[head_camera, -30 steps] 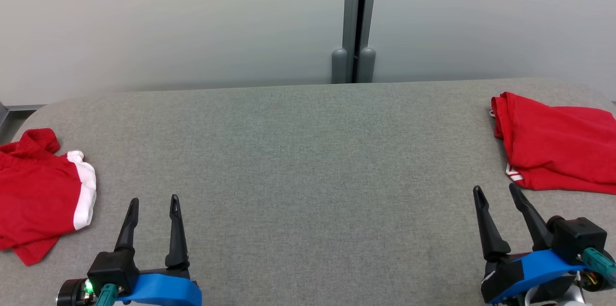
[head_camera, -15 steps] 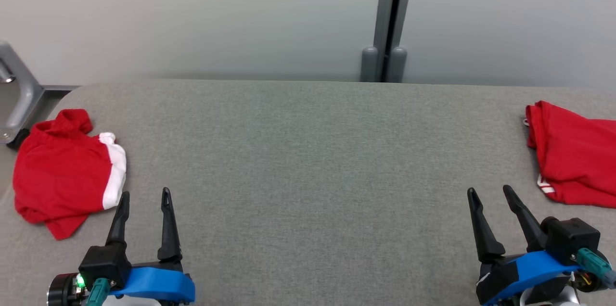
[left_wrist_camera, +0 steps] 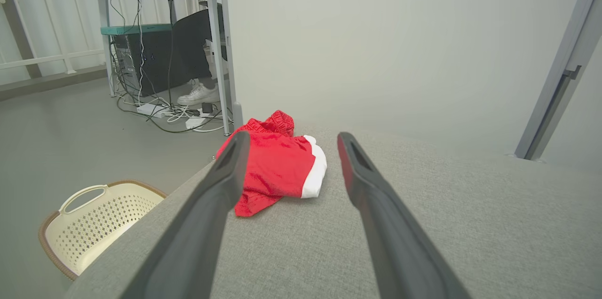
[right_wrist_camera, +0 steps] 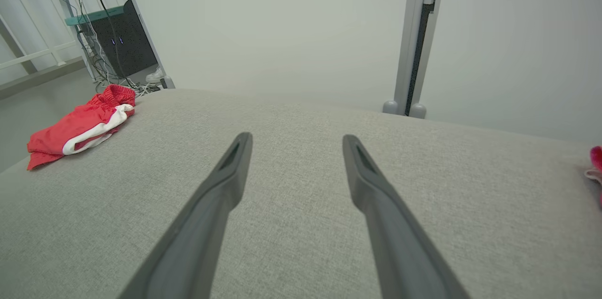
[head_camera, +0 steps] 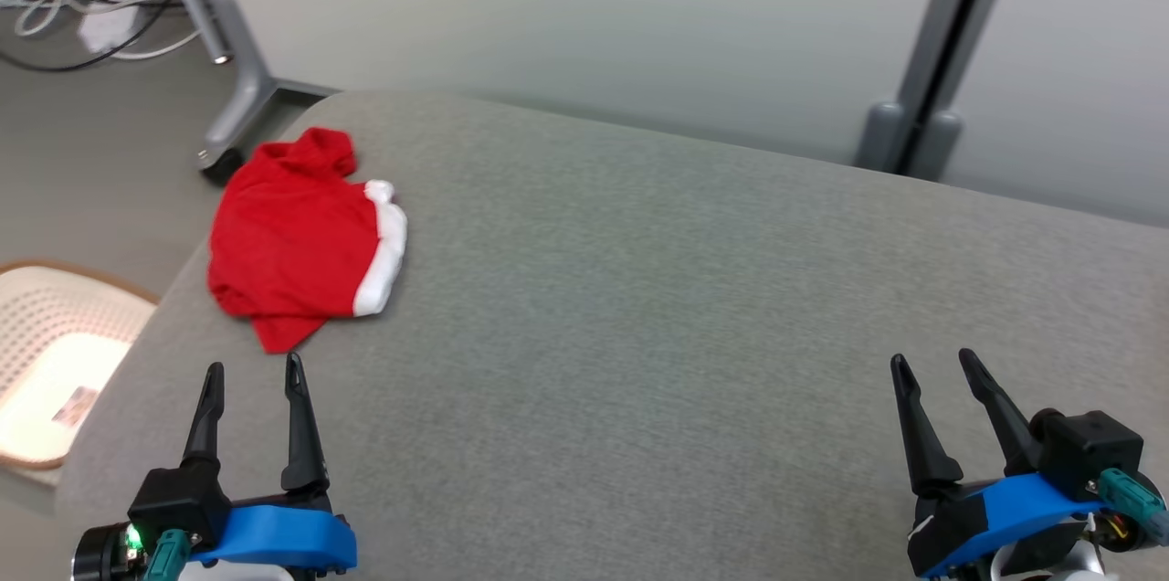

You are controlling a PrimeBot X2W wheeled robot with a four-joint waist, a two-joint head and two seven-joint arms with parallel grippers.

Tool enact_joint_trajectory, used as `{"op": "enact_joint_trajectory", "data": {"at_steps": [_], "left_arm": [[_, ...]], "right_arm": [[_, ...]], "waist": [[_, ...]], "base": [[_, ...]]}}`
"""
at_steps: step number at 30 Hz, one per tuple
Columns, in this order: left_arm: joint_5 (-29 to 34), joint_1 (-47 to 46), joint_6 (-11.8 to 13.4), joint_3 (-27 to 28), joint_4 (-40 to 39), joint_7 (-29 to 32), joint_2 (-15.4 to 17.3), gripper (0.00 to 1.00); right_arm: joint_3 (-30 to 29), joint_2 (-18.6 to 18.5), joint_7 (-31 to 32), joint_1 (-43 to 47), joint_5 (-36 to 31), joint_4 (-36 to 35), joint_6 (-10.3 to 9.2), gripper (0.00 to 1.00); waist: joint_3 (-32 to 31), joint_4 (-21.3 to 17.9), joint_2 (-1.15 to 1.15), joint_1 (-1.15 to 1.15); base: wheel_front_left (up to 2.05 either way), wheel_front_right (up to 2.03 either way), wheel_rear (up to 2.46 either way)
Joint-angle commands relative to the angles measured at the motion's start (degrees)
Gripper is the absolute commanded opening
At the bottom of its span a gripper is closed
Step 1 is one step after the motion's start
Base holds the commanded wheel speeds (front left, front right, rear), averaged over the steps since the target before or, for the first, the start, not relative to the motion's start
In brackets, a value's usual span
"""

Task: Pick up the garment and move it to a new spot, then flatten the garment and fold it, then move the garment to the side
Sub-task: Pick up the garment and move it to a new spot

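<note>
A crumpled red garment with a white band (head_camera: pixel 297 245) lies near the left end of the grey padded table (head_camera: pixel 639 289). My left gripper (head_camera: pixel 253 370) is open and empty, a short way in front of the garment and apart from it. Along the left wrist view the garment (left_wrist_camera: pixel 277 162) sits ahead between the two spread fingers. My right gripper (head_camera: pixel 932 361) hovers open and empty over the table's right part. From the right wrist the garment (right_wrist_camera: pixel 80 122) lies far off to the left, and my right gripper (right_wrist_camera: pixel 297 139) points at bare table.
A cream laundry basket (head_camera: pixel 46 353) stands on the floor left of the table, also in the left wrist view (left_wrist_camera: pixel 89 224). A desk leg (head_camera: pixel 219 42) and cables sit beyond the table's left end. A person's white shoe (left_wrist_camera: pixel 197 94) shows under a desk. A bit of red cloth (right_wrist_camera: pixel 596 160) lies at the far right.
The head camera has swung left, so the left garment now sits nearer the middle and the right red garment has left the picture. Both grippers stay open.
</note>
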Motion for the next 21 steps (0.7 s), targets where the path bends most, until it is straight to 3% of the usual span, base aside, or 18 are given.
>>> {"op": "enact_joint_trajectory", "data": {"at_steps": [1, 10, 21], "left_arm": [[0.02, 0.62, 0.59, -0.13, -0.63, -0.13, 0.03, 1.00], [-0.88, 2.16, 1.20, 0.88, -1.78, 0.13, 1.00, 1.00], [-1.53, 1.89, 1.69, 1.21, -2.49, 0.42, 1.52, 1.00]], "right_arm": [[0.09, -0.46, 0.28, -0.27, -0.17, -0.22, 0.03, 1.00], [-0.05, -0.50, 0.41, -0.75, -0.39, -0.36, 0.03, 1.00], [0.55, -0.56, 0.60, -0.61, -0.28, 0.06, 0.03, 1.00]], "waist": [[1.48, 2.99, 0.00, -0.01], [1.39, 8.60, 0.00, -0.01], [1.50, 7.97, 0.00, -0.01]], "base": [[0.00, 0.00, 0.00], [0.00, 0.00, 0.00], [0.00, 0.00, 0.00]]}}
